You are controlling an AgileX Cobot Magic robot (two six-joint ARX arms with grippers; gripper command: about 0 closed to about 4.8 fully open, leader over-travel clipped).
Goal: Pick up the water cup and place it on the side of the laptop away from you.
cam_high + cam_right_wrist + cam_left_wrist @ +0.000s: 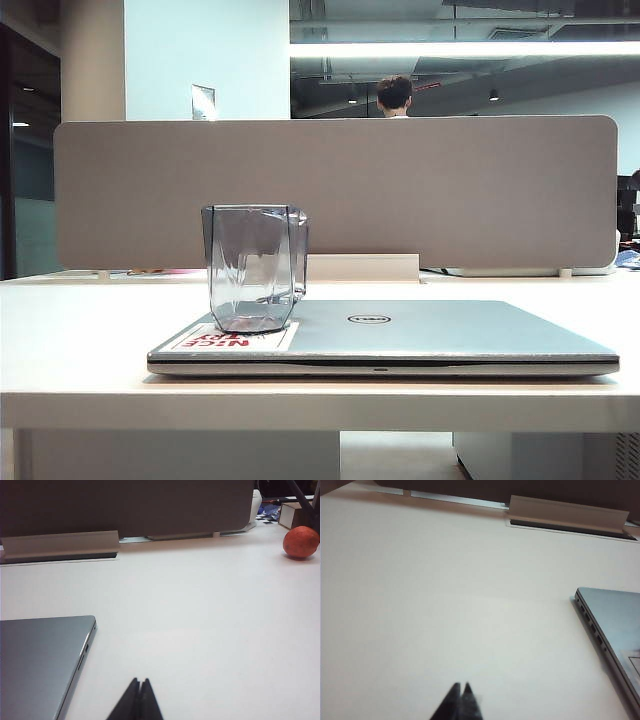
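The water cup (254, 267), a clear grey-blue faceted tumbler, stands upright on the closed lid of the silver laptop (430, 335), on its left part by the red-lettered white sticker (232, 340). Neither arm shows in the exterior view. My left gripper (461, 685) is shut and empty above bare table, with the laptop's edge (610, 625) off to one side. My right gripper (140, 680) is shut and empty too, beside the laptop's other corner (45, 655). The cup is out of both wrist views.
A grey partition (335, 190) closes the desk's far edge, with a cable flap (362, 267) at its foot. An orange fruit (300, 541) and a small box (293, 514) lie far right on the white table (80, 340).
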